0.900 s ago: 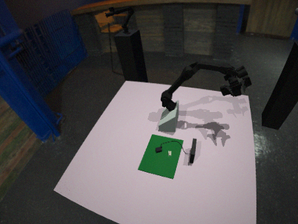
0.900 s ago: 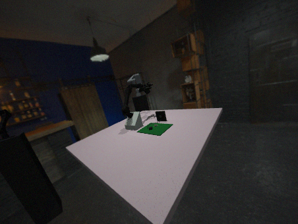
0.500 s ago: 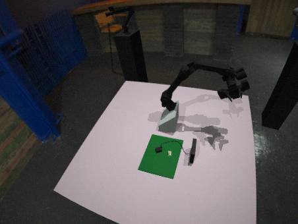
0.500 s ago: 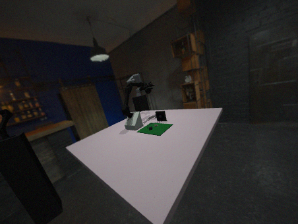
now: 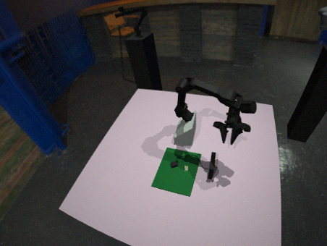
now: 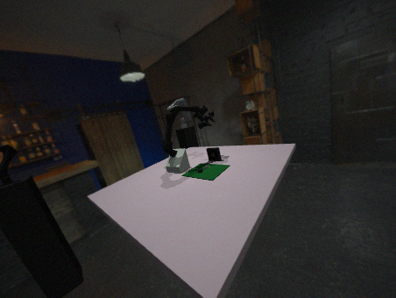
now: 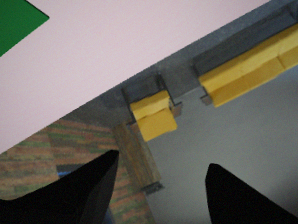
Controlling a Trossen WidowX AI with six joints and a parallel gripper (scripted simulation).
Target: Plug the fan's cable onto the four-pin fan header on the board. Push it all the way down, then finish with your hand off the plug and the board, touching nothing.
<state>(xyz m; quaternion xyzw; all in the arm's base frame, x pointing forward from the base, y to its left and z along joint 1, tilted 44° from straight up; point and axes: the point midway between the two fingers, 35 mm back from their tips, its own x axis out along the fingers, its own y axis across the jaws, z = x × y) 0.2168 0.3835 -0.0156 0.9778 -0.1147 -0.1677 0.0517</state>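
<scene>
Your gripper (image 5: 228,142) (image 6: 208,122) (image 7: 163,165) hung high off the board (image 5: 173,181) (image 6: 210,174) (image 7: 17,25), jaws part spread, holding nothing. The plug (image 5: 174,164) lay on the board, apart from the pale header (image 5: 186,168). Risk: you could snag the thin cable (image 5: 202,164) descending, dragging the fan (image 5: 212,166) (image 6: 213,154). Count: one each.

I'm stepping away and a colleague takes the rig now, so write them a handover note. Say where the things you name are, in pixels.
Gripper (image 5: 228,143) (image 7: 163,165): partly open, nothing between its fingers, raised clear of the board.
Board (image 5: 176,181) (image 6: 215,173): green, flat on the table.
Plug (image 5: 174,164): black, lying on the board, apart from the white header (image 5: 186,168).
Fan (image 5: 212,166) (image 6: 213,154): upright beside the board, with its cable running toward the plug.
Done: no plugging in.
Left: grasp the plug, seat it fully on the header, release, back off touching nothing.
</scene>
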